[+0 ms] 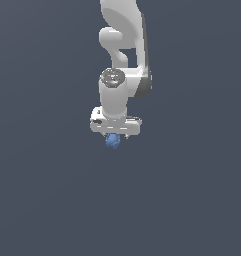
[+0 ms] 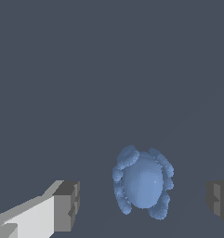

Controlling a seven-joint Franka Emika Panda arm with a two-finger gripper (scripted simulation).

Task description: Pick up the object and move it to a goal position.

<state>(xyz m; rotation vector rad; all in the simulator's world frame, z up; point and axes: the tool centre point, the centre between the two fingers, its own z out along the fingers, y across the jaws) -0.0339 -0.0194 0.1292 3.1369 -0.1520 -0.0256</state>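
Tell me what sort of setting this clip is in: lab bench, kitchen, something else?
Probably a bare simulated test scene, not a real room. Everything behind is one flat grey-blue surface with no furniture or walls. Only a white robot arm, its gripper with grey fingers spread apart, and a lumpy blue object between them appear.

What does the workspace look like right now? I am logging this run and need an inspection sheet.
Surface: plain dark grey-blue ground, no markings.
Job's things: blue lumpy object lies between the fingers, gaps on both sides; no goal marker seen.
Clutter: nothing seen.
Grippers: gripper open, fingers apart and clear of the object; in the exterior view it sits directly above the object.
Cables: nothing seen.
Surroundings: nothing seen beyond the white arm.
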